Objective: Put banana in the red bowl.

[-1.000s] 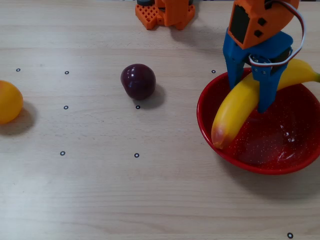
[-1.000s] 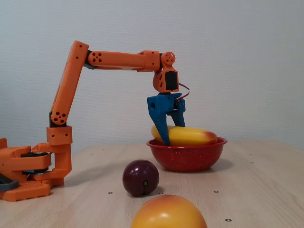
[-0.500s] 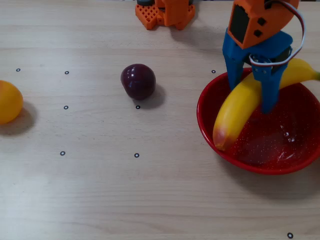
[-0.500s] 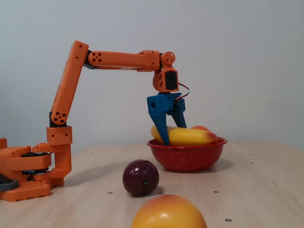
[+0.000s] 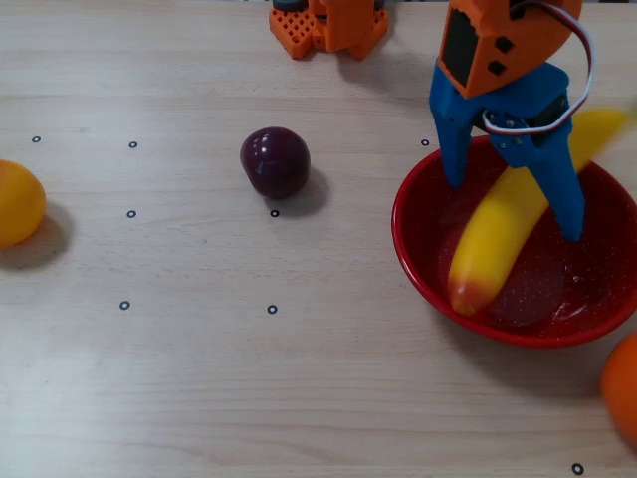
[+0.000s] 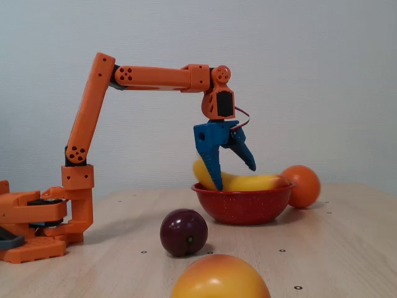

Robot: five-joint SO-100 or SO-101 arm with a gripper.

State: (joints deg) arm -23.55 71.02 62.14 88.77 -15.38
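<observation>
The yellow banana point(image 5: 503, 231) lies slanted in the red bowl point(image 5: 410, 237), its reddish end low near the front rim and its blurred stem end over the far right rim. My gripper point(image 5: 515, 207) hangs over the bowl, open, with one blue finger on each side of the banana and neither pressing it. In the fixed view the banana point(image 6: 249, 182) rests just above the rim of the bowl point(image 6: 243, 203), and the gripper point(image 6: 234, 177) stands spread above it.
A dark purple plum point(image 5: 275, 161) sits mid-table. At the left edge lies a yellow-orange fruit point(image 5: 18, 202). An orange point(image 5: 622, 386) is beside the bowl at the lower right edge. The arm's base point(image 5: 328, 25) is at the top.
The gripper has opened and let go of the banana, which has shifted a little in the bowl. An orange has come into view beside the bowl.
</observation>
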